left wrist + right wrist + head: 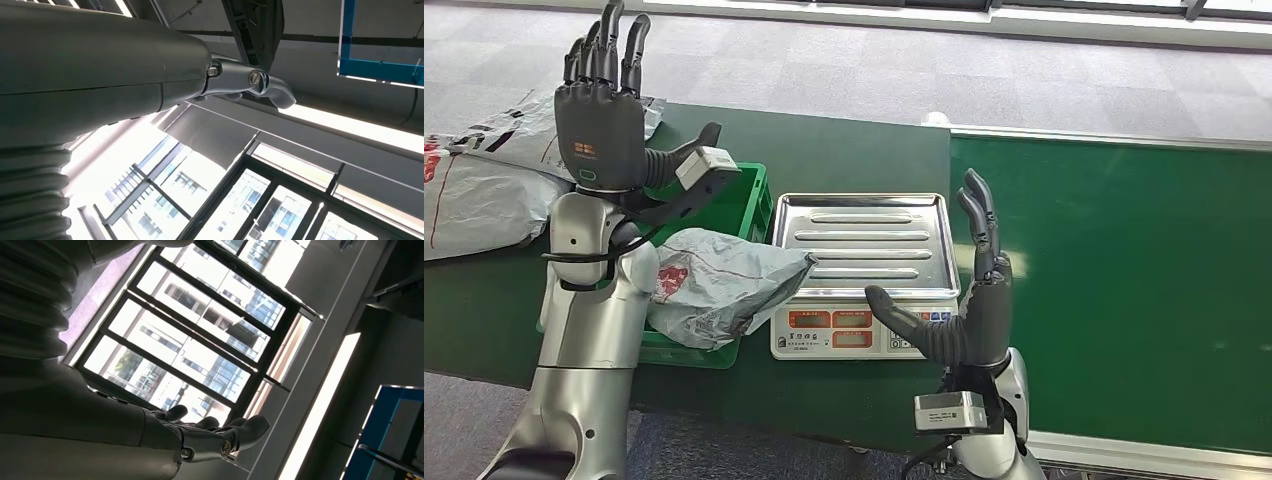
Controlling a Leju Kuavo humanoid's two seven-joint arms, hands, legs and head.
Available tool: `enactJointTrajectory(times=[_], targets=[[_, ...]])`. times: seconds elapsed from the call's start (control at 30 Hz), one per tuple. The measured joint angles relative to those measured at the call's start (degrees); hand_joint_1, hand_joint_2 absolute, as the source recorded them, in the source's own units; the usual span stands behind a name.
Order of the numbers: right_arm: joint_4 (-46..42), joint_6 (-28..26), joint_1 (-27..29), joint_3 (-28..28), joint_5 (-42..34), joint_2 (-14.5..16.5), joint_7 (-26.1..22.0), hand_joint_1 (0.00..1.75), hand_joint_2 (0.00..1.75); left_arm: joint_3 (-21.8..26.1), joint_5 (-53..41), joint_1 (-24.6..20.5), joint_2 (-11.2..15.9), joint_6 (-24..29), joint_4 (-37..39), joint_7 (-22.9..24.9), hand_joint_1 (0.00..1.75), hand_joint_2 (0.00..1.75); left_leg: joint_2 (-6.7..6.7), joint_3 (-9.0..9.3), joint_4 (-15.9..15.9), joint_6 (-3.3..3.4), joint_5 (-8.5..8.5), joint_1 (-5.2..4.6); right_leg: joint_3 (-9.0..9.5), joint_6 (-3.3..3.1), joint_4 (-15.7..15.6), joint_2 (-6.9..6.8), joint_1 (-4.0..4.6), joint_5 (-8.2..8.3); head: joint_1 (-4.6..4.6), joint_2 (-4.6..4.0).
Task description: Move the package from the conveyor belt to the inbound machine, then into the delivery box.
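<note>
Up above the green table [854,150], both hands are standing raised and holding nothing. The left hand [602,115] is pointing its fingers [609,45] straight up, close together, with the thumb sticking out sideways over the green delivery box [749,200]. The right hand [969,305] is hanging in front of the inbound machine [864,270], a scale with a bare steel tray, its fingers [979,215] upright and the thumb spread wide toward the scale's display. The grey package [719,285] is lying crumpled in the delivery box, one corner touching the scale. More grey bags [484,170] are lying at the table's left end. The conveyor belt [1114,290] is stretching away on the right.
</note>
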Motion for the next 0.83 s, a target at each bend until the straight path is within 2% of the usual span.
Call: enactJointTrajectory(times=[0.5,0.6,0.67,0.8,0.83], targets=[[-0.1,0.2,0.2,0.0,-0.1,0.0,0.0,0.00,1.75,0.0,-0.2,-0.2,0.0,0.0,1.1,1.5,0.00,0.00,0.00,0.00,0.0,0.00,0.00,0.00,0.01,0.00,0.0,0.00,0.01,0.00,0.00,0.00],[-0.1,-0.2,0.2,0.0,-0.4,0.0,0.0,0.00,1.75,0.1,4.8,0.0,-0.1,0.0,0.3,-1.6,0.00,0.00,-0.01,0.00,0.0,-0.01,0.00,0.00,0.01,0.00,0.0,-0.01,0.01,0.00,0.00,0.00],[-0.1,-1.0,0.2,-0.2,-1.3,0.0,-0.1,0.00,1.75,0.2,13.8,0.5,-0.5,-0.4,-0.9,-5.6,0.00,0.00,-0.01,0.00,0.0,0.00,0.00,0.00,0.01,0.00,0.0,-0.01,0.01,0.00,0.00,0.00],[-1.0,-3.4,0.9,-1.6,-6.5,0.0,-2.3,0.00,1.75,-2.2,44.4,4.3,-0.8,-7.9,-8.5,-10.0,0.00,1.75,0.03,-0.02,0.0,0.01,-0.01,-0.01,-0.02,0.00,0.0,0.05,0.00,-0.01,-0.01,0.00],[-1.2,-3.6,1.0,-1.8,-7.3,0.0,-2.7,0.00,1.75,-2.8,48.3,5.0,-0.8,-9.2,-9.9,-10.4,0.00,1.75,0.03,-0.03,0.0,0.01,-0.02,-0.01,-0.02,0.00,0.0,0.04,0.00,-0.01,0.00,0.00]])
